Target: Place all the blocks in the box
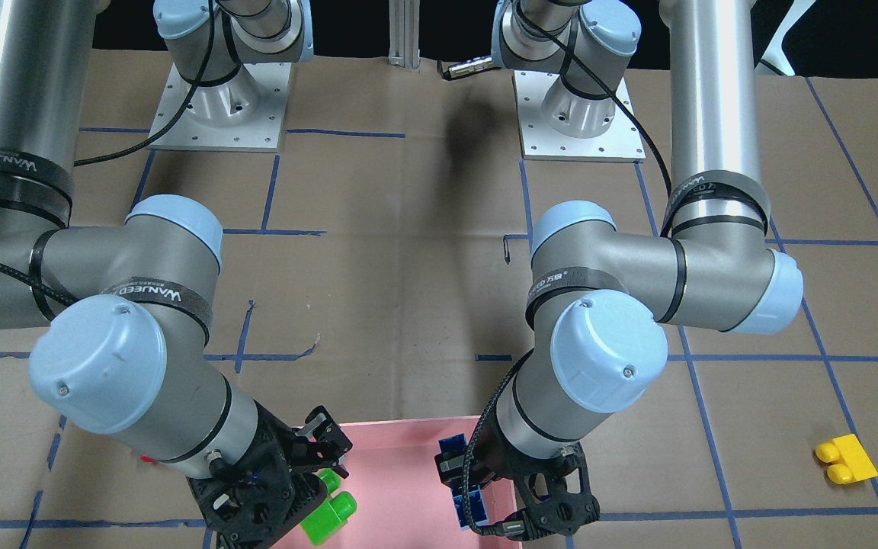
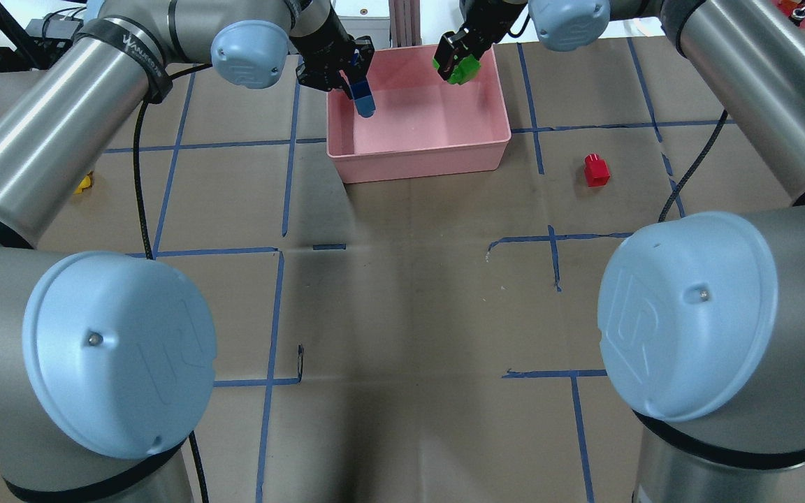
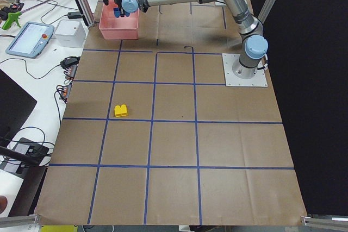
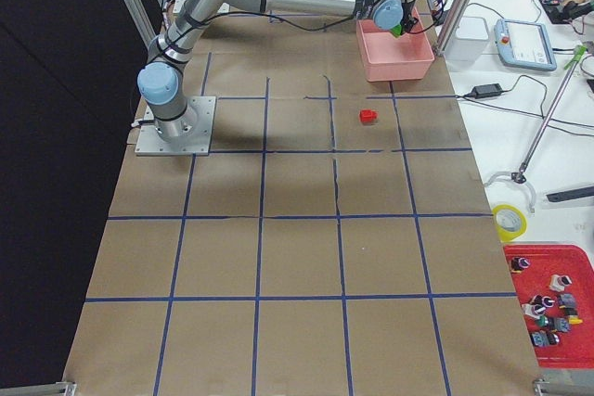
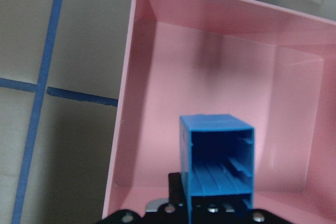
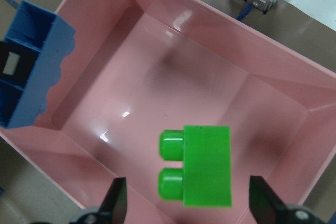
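Yellow brick (image 1: 847, 460): out wide on the left, flat on the table (image 2: 402, 293), well apart from the box.
Left arm (image 2: 46, 133): stretched far forward, wrist bent down over the box's left side.
Left gripper (image 2: 355, 82): pointing down, jaws clamped on the blue brick.
Blue brick (image 5: 218, 166): held upside down over the box's floor, just inside the left wall, with its hollow underside facing the wrist camera.
Box (image 2: 416, 164): pink, at the far middle of the table, with both grippers over it.
Right gripper (image 2: 455, 61): over the box's far right part, jaws spread wide and gripping nothing.
Green brick (image 6: 206, 165): between the right fingers (image 6: 116, 200) with clear gaps on both sides, studs pointing sideways. It's inside the box's outline, but whether it rests on the floor or hangs in the air, I can't tell.
Right arm (image 2: 745, 84): also at full reach, mirroring the left, wrist tipped down.
Red brick (image 2: 596, 170): on the table to the right of the box, near it but apart.
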`<state>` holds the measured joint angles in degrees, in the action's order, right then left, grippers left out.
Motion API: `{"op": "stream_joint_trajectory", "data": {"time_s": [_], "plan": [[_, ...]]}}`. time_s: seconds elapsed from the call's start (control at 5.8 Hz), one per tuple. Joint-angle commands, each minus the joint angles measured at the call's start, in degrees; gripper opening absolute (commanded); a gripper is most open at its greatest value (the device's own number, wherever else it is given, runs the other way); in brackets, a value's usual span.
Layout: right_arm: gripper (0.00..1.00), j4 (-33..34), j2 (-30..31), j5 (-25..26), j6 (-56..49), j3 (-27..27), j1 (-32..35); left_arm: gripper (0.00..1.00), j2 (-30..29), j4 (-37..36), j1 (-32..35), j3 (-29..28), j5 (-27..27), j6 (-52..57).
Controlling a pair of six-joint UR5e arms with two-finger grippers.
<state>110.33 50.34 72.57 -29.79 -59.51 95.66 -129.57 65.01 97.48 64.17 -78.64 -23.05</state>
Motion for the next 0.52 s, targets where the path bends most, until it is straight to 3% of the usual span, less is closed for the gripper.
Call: {"op": "stream_joint_trajectory", "data": {"time_s": [0.0, 0.34], "plan": [[1.0, -0.46, 0.64, 0.2, -0.18, -0.25, 0.06, 0.99, -0.16, -1.99, 0.16, -0.44, -0.19, -0.5], [1.0, -1.95, 2.65, 0.37, -0.44, -2.08, -3.34, 0.99, 3.08, -1.2, -0.71, 0.51, -0.46, 1.33]]}}
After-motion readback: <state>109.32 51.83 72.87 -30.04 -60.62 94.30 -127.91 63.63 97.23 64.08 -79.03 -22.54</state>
